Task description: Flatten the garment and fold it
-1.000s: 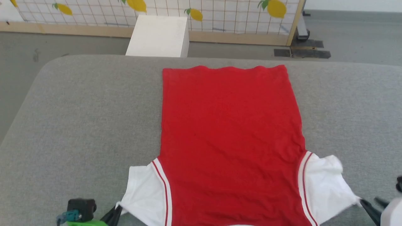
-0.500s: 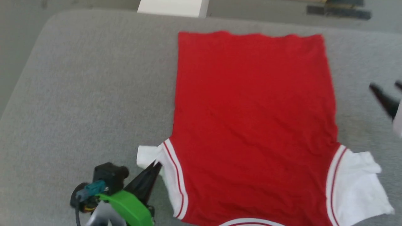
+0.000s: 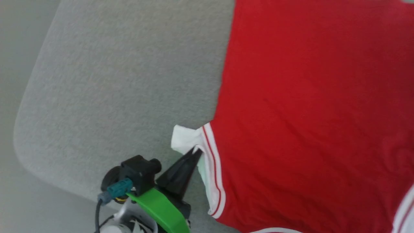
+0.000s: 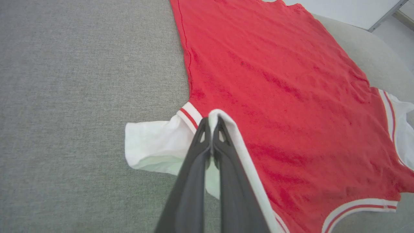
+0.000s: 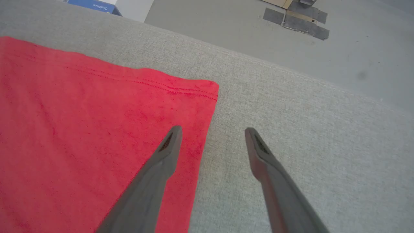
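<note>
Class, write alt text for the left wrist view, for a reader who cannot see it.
The left hand, shut, pinches a fold of the white sleeve of a red jersey. The jersey lies spread almost flat on a grey pad, with its other sleeve at the right edge.

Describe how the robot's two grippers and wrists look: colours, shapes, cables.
The left gripper has two long, dark, tapering fingers. Behind them sit a bright green band, a black boxy housing and a teal connector feeding a dark cable. The right gripper has matching dark grey fingers with small meshed insets near the tips.
</note>
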Tool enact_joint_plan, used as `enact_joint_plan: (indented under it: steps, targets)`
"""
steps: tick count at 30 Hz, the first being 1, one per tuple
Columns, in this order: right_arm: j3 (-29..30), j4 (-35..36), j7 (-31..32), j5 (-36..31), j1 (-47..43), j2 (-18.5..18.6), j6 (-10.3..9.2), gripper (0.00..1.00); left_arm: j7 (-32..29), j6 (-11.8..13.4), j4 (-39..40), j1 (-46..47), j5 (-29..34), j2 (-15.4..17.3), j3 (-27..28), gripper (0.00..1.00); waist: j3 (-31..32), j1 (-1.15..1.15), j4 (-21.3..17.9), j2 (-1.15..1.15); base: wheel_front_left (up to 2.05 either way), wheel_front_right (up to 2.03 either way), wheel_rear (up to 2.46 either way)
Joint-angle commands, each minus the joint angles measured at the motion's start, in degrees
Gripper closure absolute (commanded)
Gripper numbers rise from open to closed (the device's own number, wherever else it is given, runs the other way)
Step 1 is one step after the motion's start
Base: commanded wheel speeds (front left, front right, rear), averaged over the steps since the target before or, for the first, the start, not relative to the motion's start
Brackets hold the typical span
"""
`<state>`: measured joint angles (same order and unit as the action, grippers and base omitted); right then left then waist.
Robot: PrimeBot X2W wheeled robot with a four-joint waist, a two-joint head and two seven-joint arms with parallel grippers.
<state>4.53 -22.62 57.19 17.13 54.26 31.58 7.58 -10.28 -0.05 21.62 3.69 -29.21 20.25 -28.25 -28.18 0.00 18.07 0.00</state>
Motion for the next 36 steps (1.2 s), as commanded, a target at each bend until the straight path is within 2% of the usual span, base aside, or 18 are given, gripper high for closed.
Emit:
enact_joint_plan:
  steps: [1,7,12,13,14,21,24,29,36]
  targets:
    - [0.53,-1.05,0.51,-1.01,1.59,0.37,-0.09,0.0,0.48,-0.49,0.43,1.08,0.74,-0.65,-0.39,1.0,-6.19,0.0,6.38,0.0,0.0,0.0,0.0]
    - [2.45,-5.06,1.2,-6.03,4.06,0.49,-0.09,0.0,1.24,-0.63,0.65,2.07,0.92,-1.95,-1.42,1.0,-7.39,0.0,8.25,0.0,0.0,0.0,0.0]
    - [2.69,-7.57,3.11,-8.71,2.03,0.93,-0.09,0.0,1.76,-0.71,0.32,2.18,0.61,-2.63,-1.98,1.0,-7.21,0.0,8.57,0.0,0.0,0.0,0.0]
    - [2.63,-7.71,3.38,-8.76,1.41,1.09,-0.09,0.56,1.86,-0.71,0.09,2.18,0.57,-2.6,-1.94,1.0,-7.0,0.0,8.5,0.0,0.0,0.0,0.0]
    - [2.72,-7.75,3.46,-8.66,1.02,1.12,-0.09,1.0,1.93,-0.69,-0.1,2.18,0.52,-2.56,-1.87,1.0,-6.84,0.0,8.41,0.0,0.0,0.0,0.0]
    - [2.99,-7.5,1.62,-6.61,-3.92,0.99,-0.09,1.0,2.75,-0.48,-2.19,1.79,-0.23,-2.17,-0.96,1.0,-2.72,0.0,6.19,0.0,0.0,0.0,0.0]
    - [1.68,-6.54,0.59,-4.57,-8.29,1.77,-0.09,1.0,3.47,-0.12,-3.77,0.85,-1.25,-2.3,-0.25,1.0,0.78,0.0,4.19,0.0,0.0,0.0,0.0]
    - [2.81,-5.63,-1.89,-0.57,-16.61,1.86,-0.09,1.0,4.28,0.54,-6.66,-1.13,-2.23,-1.65,0.88,1.0,7.43,0.0,0.04,0.0,0.0,0.0,0.0]
    - [2.7,3.56,-2.23,4.54,-31.77,2.18,-0.09,1.0,5.7,2.42,-9.57,-5.08,-3.8,-0.91,3.1,1.0,14.72,0.0,-5.95,0.0,0.0,0.0,0.0]
